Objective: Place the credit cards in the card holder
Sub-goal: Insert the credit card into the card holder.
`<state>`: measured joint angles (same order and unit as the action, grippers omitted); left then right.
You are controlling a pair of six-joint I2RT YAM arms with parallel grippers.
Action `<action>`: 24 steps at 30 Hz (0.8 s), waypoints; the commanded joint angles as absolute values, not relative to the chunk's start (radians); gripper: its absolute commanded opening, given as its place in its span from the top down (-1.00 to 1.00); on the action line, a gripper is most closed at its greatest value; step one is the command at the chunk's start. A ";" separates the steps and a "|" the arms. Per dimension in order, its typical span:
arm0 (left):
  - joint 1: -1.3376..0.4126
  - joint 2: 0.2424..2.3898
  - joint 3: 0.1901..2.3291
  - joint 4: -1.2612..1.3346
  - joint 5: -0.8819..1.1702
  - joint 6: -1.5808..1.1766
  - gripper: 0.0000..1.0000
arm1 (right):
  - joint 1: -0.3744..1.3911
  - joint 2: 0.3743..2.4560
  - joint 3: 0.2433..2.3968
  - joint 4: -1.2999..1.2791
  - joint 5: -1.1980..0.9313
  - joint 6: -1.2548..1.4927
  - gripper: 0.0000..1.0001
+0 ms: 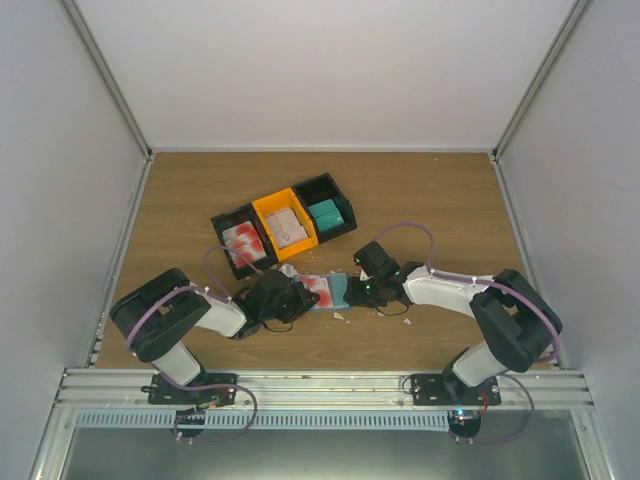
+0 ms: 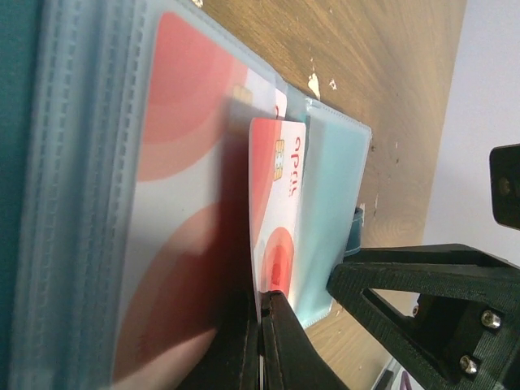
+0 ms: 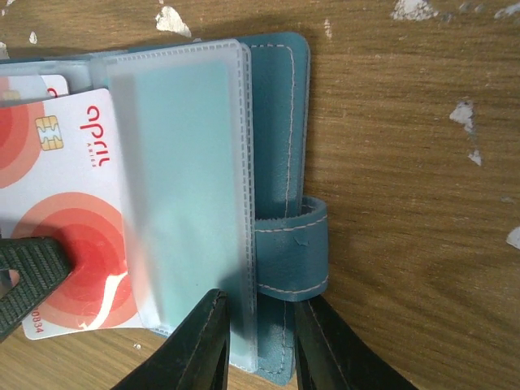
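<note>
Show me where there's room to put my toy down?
The table is bare between the bins and the back wall, and beside the right wall. Crowded: mid-table, where left gripper and right gripper meet at the card holder.

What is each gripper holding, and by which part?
Left gripper pinches a credit card by one end; right gripper holds nothing, its parted fingers at the card holder's edge by the strap.
</note>
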<state>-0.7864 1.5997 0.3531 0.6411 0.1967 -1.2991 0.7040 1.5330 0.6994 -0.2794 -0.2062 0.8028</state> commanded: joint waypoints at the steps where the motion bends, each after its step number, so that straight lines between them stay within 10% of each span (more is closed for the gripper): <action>1: -0.807 1.676 0.341 0.558 0.253 -1.285 1.00 | 0.729 1.589 0.649 -0.351 -0.199 0.814 0.52; 24: -0.804 1.683 0.408 0.497 0.347 -1.116 0.76 | 0.730 1.584 0.658 -0.348 -0.198 0.802 0.52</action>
<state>-0.7864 1.6783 0.4145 0.6460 0.2863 -1.1755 0.7040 1.5330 0.6994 -0.2787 -0.2077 0.8017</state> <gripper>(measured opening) 0.101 0.239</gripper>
